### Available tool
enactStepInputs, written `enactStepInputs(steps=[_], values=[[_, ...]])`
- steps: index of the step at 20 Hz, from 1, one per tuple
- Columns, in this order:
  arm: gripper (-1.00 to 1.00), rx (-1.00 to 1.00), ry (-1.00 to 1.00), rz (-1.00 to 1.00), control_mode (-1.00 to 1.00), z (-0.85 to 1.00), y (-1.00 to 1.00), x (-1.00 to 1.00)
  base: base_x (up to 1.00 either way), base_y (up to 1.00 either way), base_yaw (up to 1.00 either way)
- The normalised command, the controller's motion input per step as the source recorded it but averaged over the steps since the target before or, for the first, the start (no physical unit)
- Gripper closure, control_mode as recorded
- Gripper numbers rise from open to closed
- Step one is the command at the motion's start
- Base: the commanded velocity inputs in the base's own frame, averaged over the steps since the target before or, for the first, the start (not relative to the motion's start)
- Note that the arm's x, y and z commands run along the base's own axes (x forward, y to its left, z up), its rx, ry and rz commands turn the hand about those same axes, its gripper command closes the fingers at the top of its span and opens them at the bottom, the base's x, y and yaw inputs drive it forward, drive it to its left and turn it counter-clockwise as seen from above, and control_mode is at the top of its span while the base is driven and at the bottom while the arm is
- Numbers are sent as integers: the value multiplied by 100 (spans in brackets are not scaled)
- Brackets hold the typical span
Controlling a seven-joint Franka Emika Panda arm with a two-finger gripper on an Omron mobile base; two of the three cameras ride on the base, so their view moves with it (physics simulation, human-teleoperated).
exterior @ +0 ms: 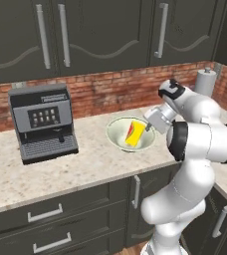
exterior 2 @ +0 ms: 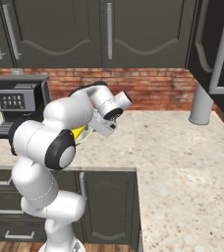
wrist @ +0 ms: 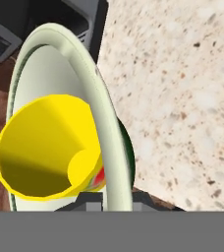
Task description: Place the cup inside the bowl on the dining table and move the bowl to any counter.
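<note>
Claw [exterior: 148, 127] pinching glossy bowl [exterior: 119, 141] rim, yellow cup [exterior: 135, 133] inside

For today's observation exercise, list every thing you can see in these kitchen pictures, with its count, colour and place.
bowl: one, pale green-white, held tilted above the counter right of the coffee machine.
cup: one, bright yellow, tilted inside the bowl.
counter: one, beige speckled stone, L-shaped, over dark cabinets.
coffee machine: one, grey and black, at the brick wall.
paper towel roll: one, pale grey, upright in the corner.
upper cabinets: several, dark, silver handles.
gripper: one, shut on the bowl rim.
</note>
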Motion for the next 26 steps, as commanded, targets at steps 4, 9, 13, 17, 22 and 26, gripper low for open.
enactStepInputs(steps=[4,9,13,17,22,26], values=[[100,0,0,0,-100,-1,6,46,0,0,0],[100,0,2,-5,-100,-2,15,33,0,0,0],[100,0,13,-7,-100,0,15,18,0,0,0],[100,0,16,-6,-100,-3,14,18,0,0,0],[100,0,16,-6,-100,-3,5,3,0,0,0],[100,-1,0,-1,-100,-16,0,0,0,0,0]])
